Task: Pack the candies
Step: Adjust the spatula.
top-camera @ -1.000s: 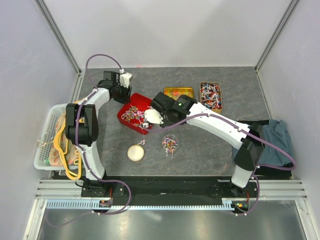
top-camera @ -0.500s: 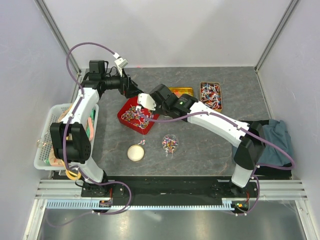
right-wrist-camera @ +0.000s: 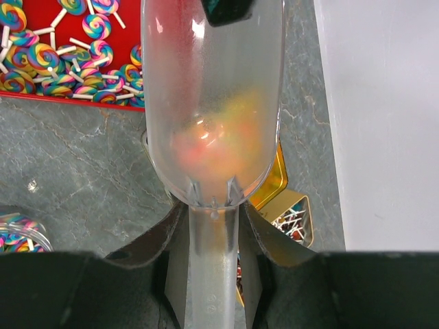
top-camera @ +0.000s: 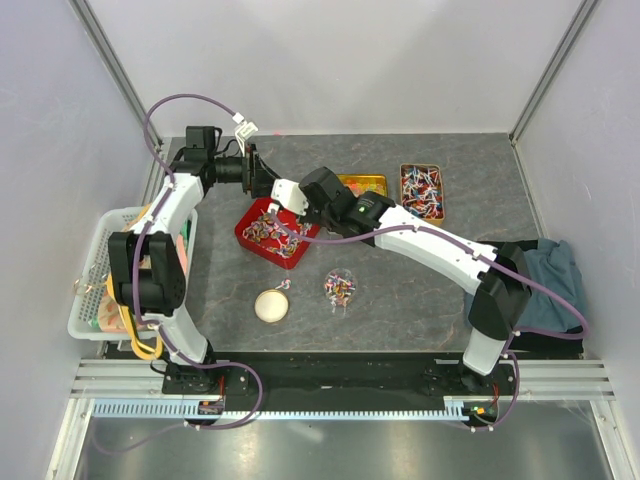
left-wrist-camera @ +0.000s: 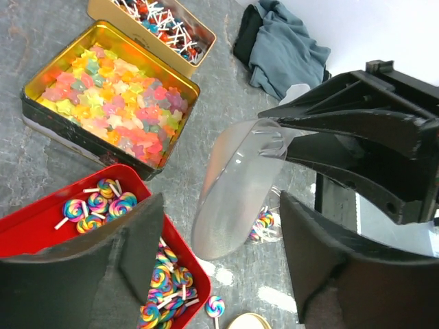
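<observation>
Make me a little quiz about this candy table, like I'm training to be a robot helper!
1. True or false: the right gripper holds a clear scoop.
2. Where are the swirly lollipops piled? A) blue bowl B) red tray C) green bag
3. Fill in: the star candies sit in a ____ tin.
Key: 1 true; 2 B; 3 gold.

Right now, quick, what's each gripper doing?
Left gripper: open, holding nothing.
Right gripper: shut on the handle of the clear scoop.
</observation>
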